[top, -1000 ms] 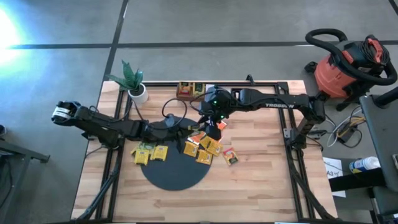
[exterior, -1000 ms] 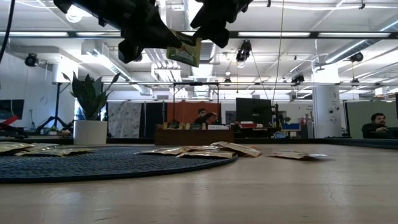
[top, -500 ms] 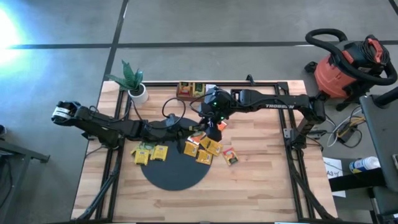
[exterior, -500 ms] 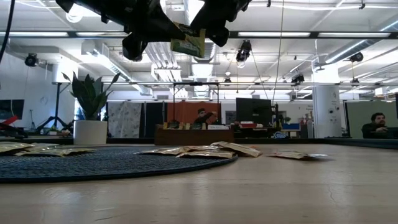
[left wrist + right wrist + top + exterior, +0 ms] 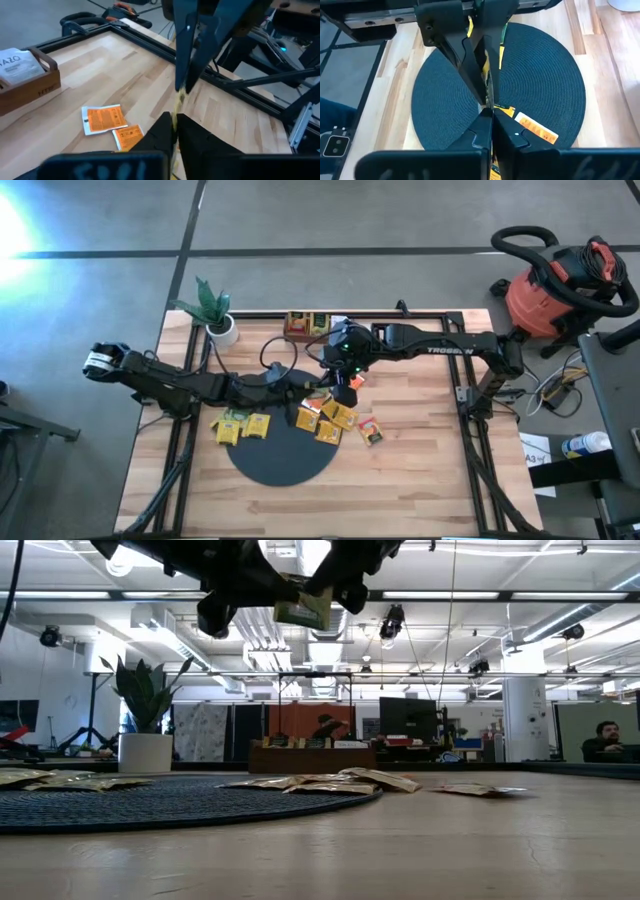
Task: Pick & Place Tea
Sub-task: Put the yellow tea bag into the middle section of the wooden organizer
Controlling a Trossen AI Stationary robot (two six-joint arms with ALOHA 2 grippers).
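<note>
A single tea packet (image 5: 303,608) hangs in the air well above the table, pinched from two sides at once: the left gripper (image 5: 262,592) has its fingers pressed together on one edge and the right gripper (image 5: 335,585) has its fingers clamped on the opposite edge, so the packet sits as a bridge between the two tools. In the right wrist view the thin yellow-green packet (image 5: 490,75) stands edge-on between that arm's own dark fingers and the other arm's fingers reaching in from the far side, directly over the black round mat (image 5: 540,90). From above, the two grippers meet near the middle of the table, over the far part of the mat (image 5: 285,460), the left gripper (image 5: 300,383) coming in from the left and the right gripper (image 5: 338,383) from the right. Below them the other tea packets lie flat: two yellow ones (image 5: 240,425) on the mat's left rim, a cluster of yellow and orange ones (image 5: 325,418) on its right rim, and one more (image 5: 371,430) on the bare wood beside it. The brown wooden tray (image 5: 305,326) sits at the far edge of the table (image 5: 420,470), with a potted plant (image 5: 213,310) at the far left corner.
</note>
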